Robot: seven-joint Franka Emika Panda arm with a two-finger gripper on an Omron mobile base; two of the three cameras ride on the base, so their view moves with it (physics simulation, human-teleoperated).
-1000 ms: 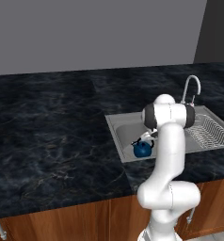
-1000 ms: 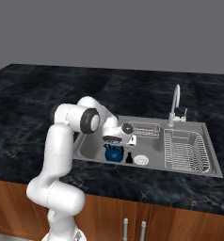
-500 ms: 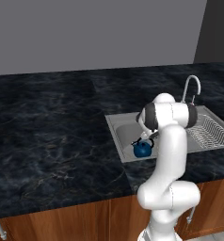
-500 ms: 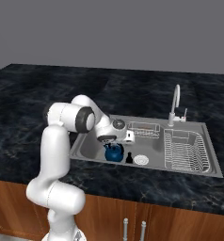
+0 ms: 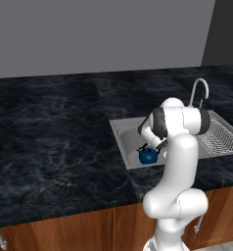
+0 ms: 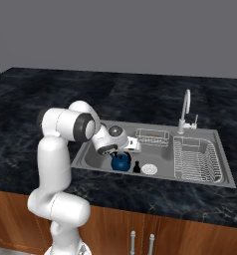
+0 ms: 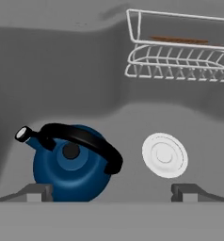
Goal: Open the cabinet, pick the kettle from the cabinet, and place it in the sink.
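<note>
Hand (image 7: 112, 193) hovers wide open and empty over the round dark-blue kettle (image 7: 70, 164), already standing in the grey metal sink (image 6: 95, 155), so the task looks done.

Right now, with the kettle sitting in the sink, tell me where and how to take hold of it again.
Grip the kettle by its black arched handle, coming down from above. It stands upright on the sink floor, so the handle arcs clear over the lid with room beneath for a finger. Set the open gripper across the arch, not along it. The round body looks too wide and smooth for a sure hold.
</note>
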